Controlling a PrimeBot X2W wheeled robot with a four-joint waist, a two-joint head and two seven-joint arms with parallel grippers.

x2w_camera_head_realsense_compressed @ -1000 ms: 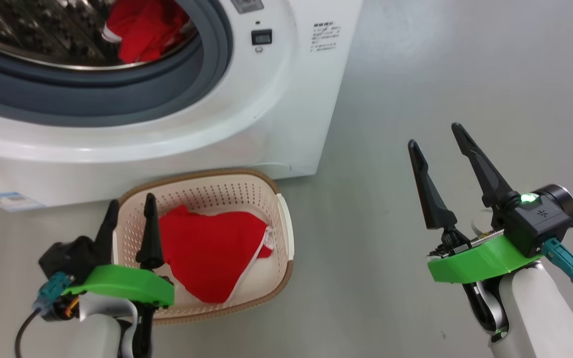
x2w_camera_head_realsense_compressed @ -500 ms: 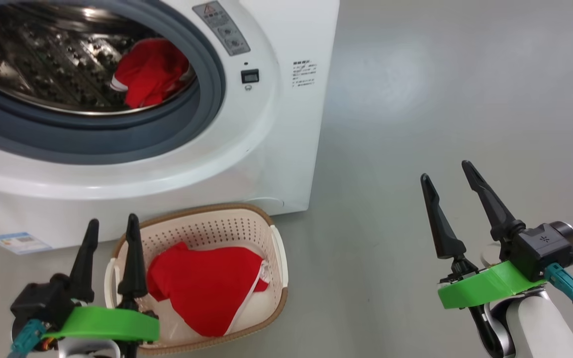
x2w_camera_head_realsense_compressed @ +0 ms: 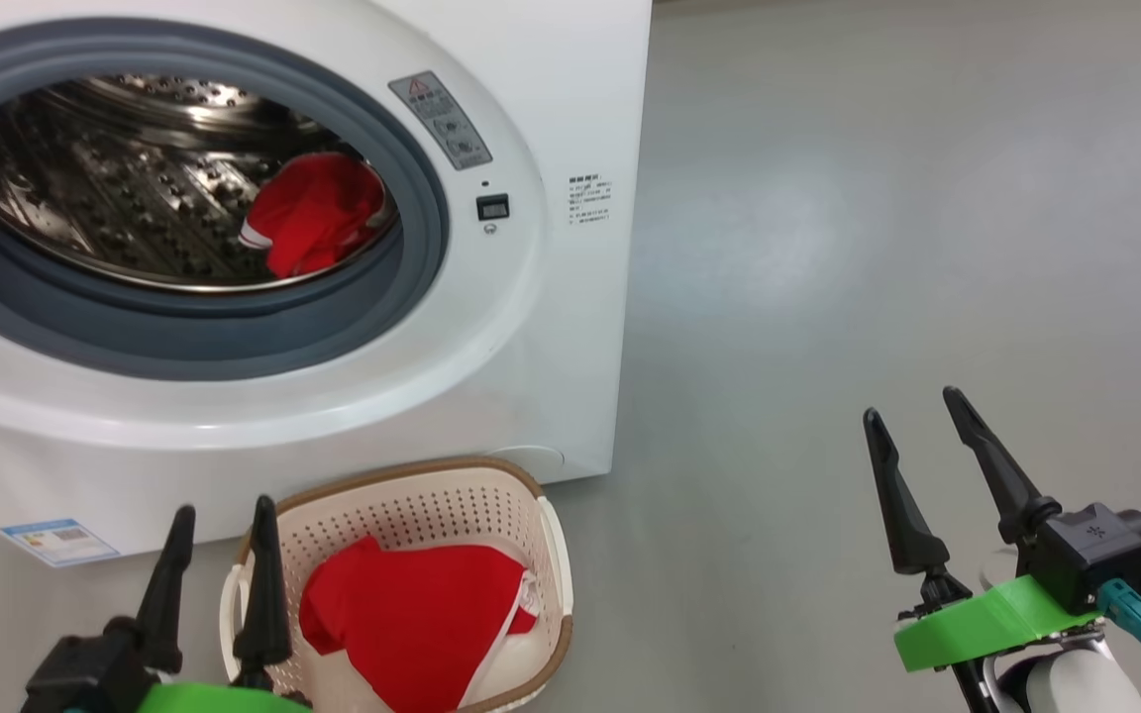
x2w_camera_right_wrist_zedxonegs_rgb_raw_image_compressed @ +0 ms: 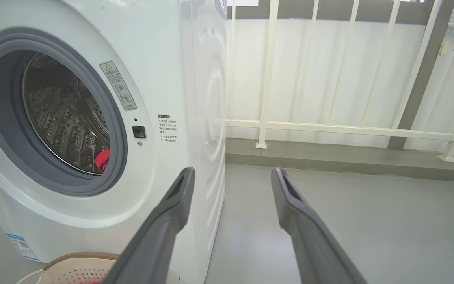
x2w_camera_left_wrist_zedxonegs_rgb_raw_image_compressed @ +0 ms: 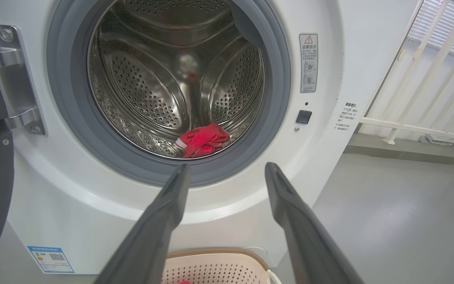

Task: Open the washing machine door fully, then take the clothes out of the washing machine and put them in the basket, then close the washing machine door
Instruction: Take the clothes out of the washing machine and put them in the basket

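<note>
Head view has lifted from the basket (x2w_camera_head_realsense_compressed: pixel 412 500) toward the washing machine (x2w_camera_head_realsense_compressed: pixel 570 327); left gripper (x2w_camera_head_realsense_compressed: pixel 222 513) and right gripper (x2w_camera_head_realsense_compressed: pixel 912 406) jaws stand open and empty, one red garment (x2w_camera_head_realsense_compressed: pixel 402 624) lies in the basket, and a second garment (x2w_camera_head_realsense_compressed: pixel 313 213) in the drum (x2w_camera_head_realsense_compressed: pixel 115 198) awaits retrieval.

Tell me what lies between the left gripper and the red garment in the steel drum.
Left wrist view: only the grey rubber ring's lower arc separates left gripper from red garment.

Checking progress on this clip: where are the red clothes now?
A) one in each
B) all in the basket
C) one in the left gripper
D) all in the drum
A: one red garment lies in the basket, a second red garment in the washing machine drum.
</note>
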